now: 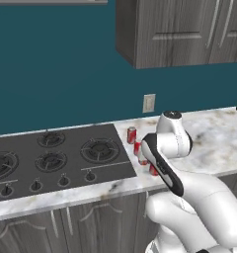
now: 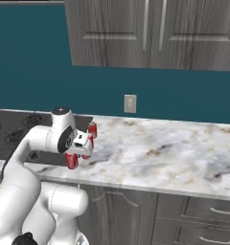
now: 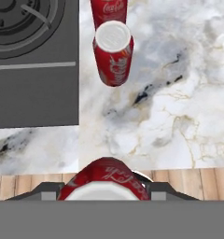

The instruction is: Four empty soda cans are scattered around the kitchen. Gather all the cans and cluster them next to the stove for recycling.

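Gripper (image 2: 86, 146) is clamping a red soda can (image 3: 104, 182) between its fingers. In the hand view the can is sitting right at the bottom between the jaws, silver top toward the camera, so its long axis is running along the hand's line of sight, roughly upright.

It's hanging over the marble counter (image 2: 174, 153) just right of the stove (image 1: 56, 153), near the counter's front edge. The wood floor is showing below that edge in the hand view.

Key relation: the drop spot is lying straight under the held can, on bare marble beside the cooktop's right edge. Three more cans are standing upright further back along the same strip: the nearer can (image 3: 113, 52) and, behind it, the far can (image 3: 108, 10), cut off by the frame, with the third out of the hand view. Another can (image 2: 72, 161) is showing low by the front edge in the right base view; I can't tell whether it's the held one.

My read: the move is mostly straight down, keeping the axis vertical and staying off the counter lip. There's a clear gap to the nearer can, so the knock-over risk looks low.
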Controlling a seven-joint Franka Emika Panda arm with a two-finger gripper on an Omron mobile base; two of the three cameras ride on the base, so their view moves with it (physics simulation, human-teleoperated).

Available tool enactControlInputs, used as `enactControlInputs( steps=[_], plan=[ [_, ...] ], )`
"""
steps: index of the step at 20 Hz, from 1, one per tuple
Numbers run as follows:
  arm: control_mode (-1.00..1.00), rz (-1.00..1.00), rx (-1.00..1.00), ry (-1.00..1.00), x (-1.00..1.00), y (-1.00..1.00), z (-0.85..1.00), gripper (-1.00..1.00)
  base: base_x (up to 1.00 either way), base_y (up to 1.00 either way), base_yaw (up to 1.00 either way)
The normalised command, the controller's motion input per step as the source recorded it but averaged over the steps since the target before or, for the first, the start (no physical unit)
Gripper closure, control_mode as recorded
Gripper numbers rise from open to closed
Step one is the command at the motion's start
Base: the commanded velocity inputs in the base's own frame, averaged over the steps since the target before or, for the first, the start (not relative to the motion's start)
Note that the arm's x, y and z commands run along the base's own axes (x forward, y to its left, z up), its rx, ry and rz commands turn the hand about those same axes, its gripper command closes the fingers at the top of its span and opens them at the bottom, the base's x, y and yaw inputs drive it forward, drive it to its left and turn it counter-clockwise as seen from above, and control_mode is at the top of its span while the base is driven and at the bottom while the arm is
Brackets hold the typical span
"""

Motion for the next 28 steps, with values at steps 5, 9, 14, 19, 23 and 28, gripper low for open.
enactControlInputs(
  steps=[5,9,14,19,23,28],
  plan=[
    [-1.00,0.00,0.00,0.01,0.01,0.01,-0.14,1.00,0.00,0.00,0.00],
    [-1.00,0.00,0.00,0.02,0.06,0.05,-0.13,1.00,0.00,0.00,0.00],
    [-1.00,0.00,0.00,0.02,0.10,0.05,-0.18,1.00,0.00,0.00,0.00],
    [-1.00,0.00,0.00,0.01,0.12,0.01,-0.14,1.00,0.00,0.00,0.00],
    [-1.00,0.00,0.00,0.01,0.11,0.00,-0.14,1.00,0.00,0.00,0.00],
    [-1.00,0.00,0.00,0.01,0.10,0.00,-0.14,1.00,0.00,0.00,0.00]
  ],
)
